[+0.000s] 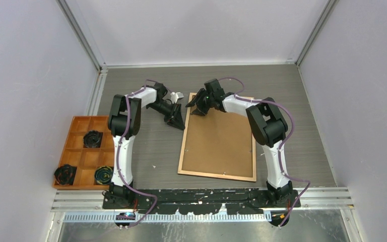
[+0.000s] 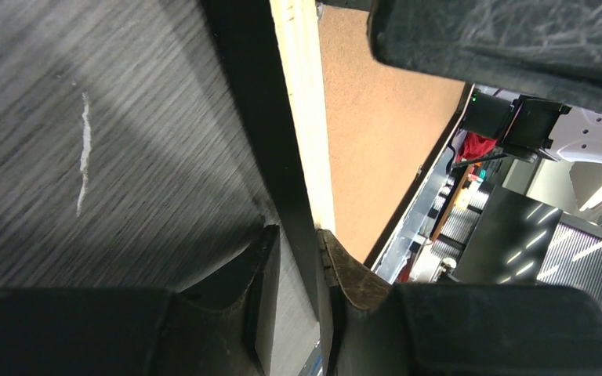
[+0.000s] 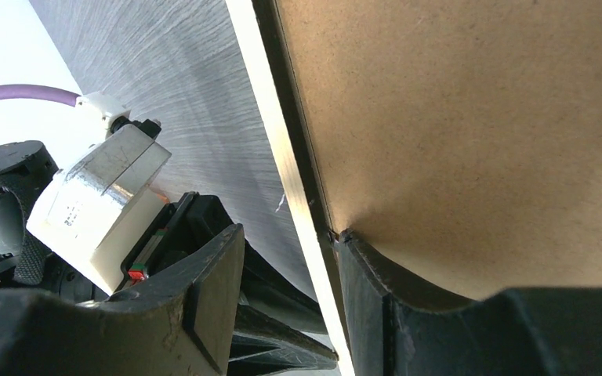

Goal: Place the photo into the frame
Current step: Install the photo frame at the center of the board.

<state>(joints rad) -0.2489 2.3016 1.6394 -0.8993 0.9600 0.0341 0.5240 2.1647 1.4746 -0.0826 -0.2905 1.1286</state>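
Note:
The frame point(image 1: 183, 151) lies back-up on the table, its light wood rail round a brown backing board point(image 1: 219, 141). My left gripper point(image 1: 176, 121) is at the upper part of the left rail. In the left wrist view the jaws point(image 2: 298, 231) are partly open around the frame's black-sided rail point(image 2: 259, 117), with the board point(image 2: 376, 117) beyond. My right gripper point(image 1: 197, 108) is at the frame's far left corner and stands open point(image 3: 291, 231). One fingertip point(image 3: 353, 251) rests at the seam between rail point(image 3: 270, 133) and board point(image 3: 455, 117); the other hangs over the table. The photo is out of view.
An orange compartment tray point(image 1: 75, 151) holding black round parts sits at the left table edge. Grey walls close in the table on three sides. The left arm's wrist point(image 3: 94, 204) is close beside the right gripper.

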